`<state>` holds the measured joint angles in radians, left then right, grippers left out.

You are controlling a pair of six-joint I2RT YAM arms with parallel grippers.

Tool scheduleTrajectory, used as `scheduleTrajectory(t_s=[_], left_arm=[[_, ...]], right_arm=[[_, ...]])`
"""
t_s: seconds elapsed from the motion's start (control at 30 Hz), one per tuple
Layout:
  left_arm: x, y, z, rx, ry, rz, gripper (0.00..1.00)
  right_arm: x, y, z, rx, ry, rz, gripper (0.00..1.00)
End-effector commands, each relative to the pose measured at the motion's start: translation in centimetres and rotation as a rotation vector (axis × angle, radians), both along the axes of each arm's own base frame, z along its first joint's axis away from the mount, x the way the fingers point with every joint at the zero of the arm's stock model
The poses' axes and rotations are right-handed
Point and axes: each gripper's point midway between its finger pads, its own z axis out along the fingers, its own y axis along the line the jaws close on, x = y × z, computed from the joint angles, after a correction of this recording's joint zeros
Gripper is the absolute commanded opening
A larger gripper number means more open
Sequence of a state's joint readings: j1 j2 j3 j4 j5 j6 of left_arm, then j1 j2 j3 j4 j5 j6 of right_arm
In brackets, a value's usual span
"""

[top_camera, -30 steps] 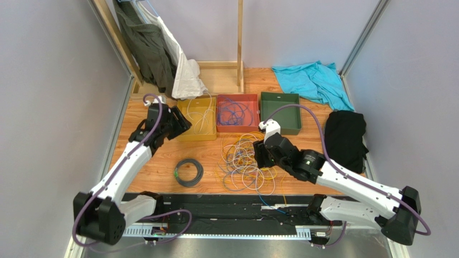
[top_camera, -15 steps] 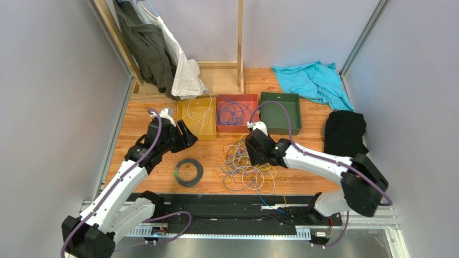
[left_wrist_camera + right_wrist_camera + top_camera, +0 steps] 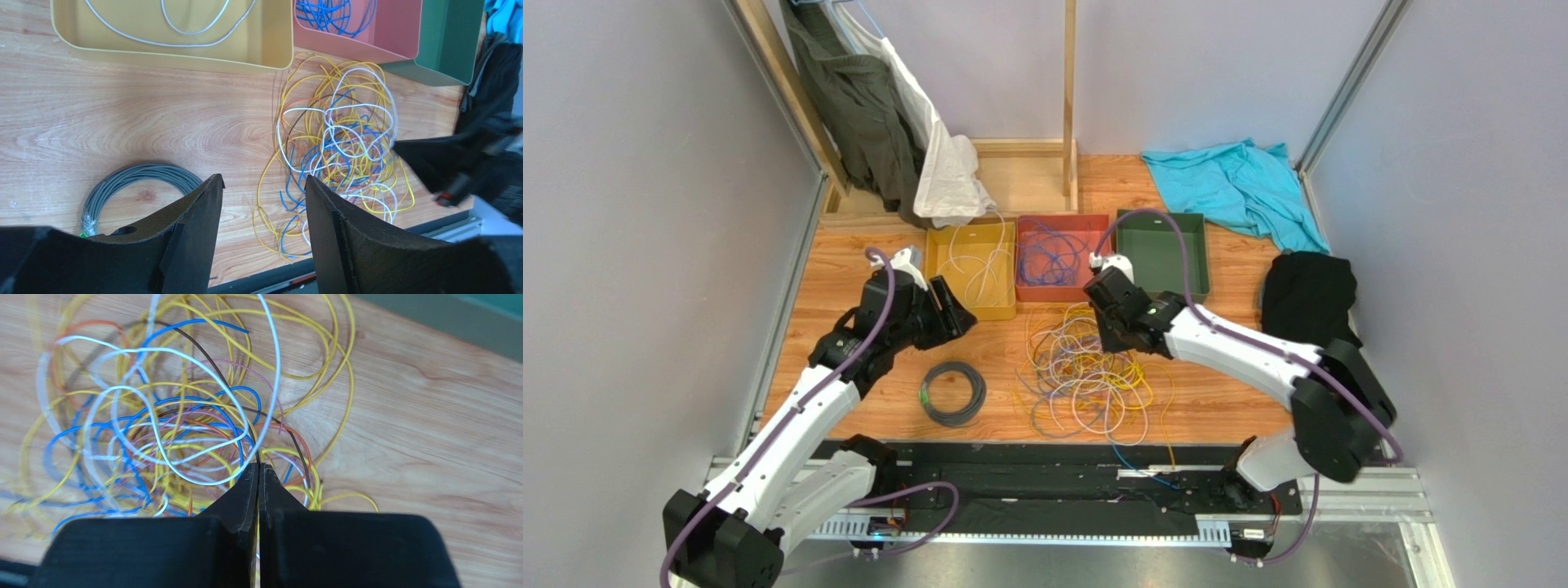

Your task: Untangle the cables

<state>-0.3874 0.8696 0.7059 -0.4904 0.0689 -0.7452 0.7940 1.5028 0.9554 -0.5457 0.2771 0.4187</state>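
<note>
Wood-grain tabletop, grey walls around. Cables (image 3: 1087,374) lie in one loose tangle of yellow, white, blue and a few orange and dark strands, directly under and ahead of the right gripper (image 3: 1112,341). Wrist view: right gripper (image 3: 259,468) clenched, tips pressed together at the near edge of the tangle (image 3: 184,416), a dark strand running into the seam, so it looks pinched on that.

Left gripper (image 3: 946,312) released, fingers spread, nothing between them, hovering off the wood. From it, the tangle (image 3: 334,147) sits ahead and to its right. Grey coil (image 3: 135,177) is just under its left finger.

Beyond both grippers stand three trays in a row: yellow tray (image 3: 974,309) holding white strands, red tray (image 3: 1063,295) holding blue ones, green tray (image 3: 1192,263). Further out on the right gripper's side lie a teal cloth (image 3: 1241,184) and a black cloth (image 3: 1308,306).
</note>
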Motion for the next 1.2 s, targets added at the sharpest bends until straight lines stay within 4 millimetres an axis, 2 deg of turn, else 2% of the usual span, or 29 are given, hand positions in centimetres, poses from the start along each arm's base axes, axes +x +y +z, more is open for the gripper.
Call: scheduleTrajectory(t_s=[0.0,0.03,0.07,0.1,0.17,0.2,0.23,0.27,0.33,0.4,0.5,0.57,0.7,0.87,1.03,1.07,1.1,1.17], left_arm=[[0.5,-0.8,2.9,-0.006,-0.09,-0.058,0.61],[0.7,-1.1,3.3,-0.01,-0.11,-0.075,0.61],[0.8,-1.4,3.5,-0.017,-0.121,-0.087,0.6],[0.8,-1.7,3.6,-0.03,-0.13,-0.107,0.6],[1.1,-2.0,4.2,-0.043,-0.16,-0.114,0.6],[1.2,-2.2,4.4,-0.051,-0.166,-0.116,0.6],[1.3,-2.2,4.5,-0.054,-0.172,-0.116,0.6],[1.4,-2.2,4.5,-0.053,-0.172,-0.113,0.6],[1.4,-2.2,4.8,-0.055,-0.179,-0.113,0.6],[1.5,-2.1,5.1,-0.054,-0.185,-0.11,0.6],[1.3,-2.2,5.7,-0.064,-0.192,-0.114,0.59],[1.2,-2.4,6.0,-0.075,-0.195,-0.125,0.59],[1.0,-2.4,5.9,-0.076,-0.184,-0.127,0.59],[0.4,-2.2,4.1,-0.075,-0.137,-0.116,0.59],[-0.4,-2.6,2.4,-0.093,-0.097,-0.137,0.58],[-0.6,-2.7,1.8,-0.091,-0.084,-0.149,0.58],[-0.8,-2.8,1.6,-0.089,-0.08,-0.155,0.58],[-1.3,-2.9,1.0,-0.082,-0.059,-0.173,0.58]], right_arm=[[0.5,1.6,12.4,0.214,-0.219,0.015,0.0],[-0.7,1.5,15.6,0.256,-0.272,0.051,0.0],[-1.0,2.0,19.4,0.317,-0.337,0.08,0.0],[-1.6,2.1,21.6,0.353,-0.379,0.107,0.0],[-3.6,2.1,27.4,0.452,-0.486,0.163,0.0],[-4.5,2.2,29.1,0.484,-0.504,0.187,0.0],[-5.2,1.8,29.7,0.481,-0.495,0.199,0.0],[-5.7,1.6,32.3,0.522,-0.521,0.205,0.0],[-7.1,1.7,33.1,0.516,-0.507,0.243,0.0],[-8.3,1.6,35.5,0.553,-0.535,0.268,0.0],[-8.8,1.1,37.1,0.598,-0.551,0.26,0.0],[-8.7,1.0,37.0,0.601,-0.558,0.249,0.0],[-7.5,0.5,35.0,0.556,-0.57,0.178,0.0],[-5.5,-0.4,32.9,0.502,-0.554,0.058,0.0],[-1.3,-2.4,30.7,0.42,-0.549,-0.066,0.0],[-0.3,-2.5,29.0,0.384,-0.527,-0.088,0.0],[1.2,-3.4,28.7,0.385,-0.528,-0.134,0.0],[2.9,-3.8,27.0,0.362,-0.505,-0.173,0.0]])
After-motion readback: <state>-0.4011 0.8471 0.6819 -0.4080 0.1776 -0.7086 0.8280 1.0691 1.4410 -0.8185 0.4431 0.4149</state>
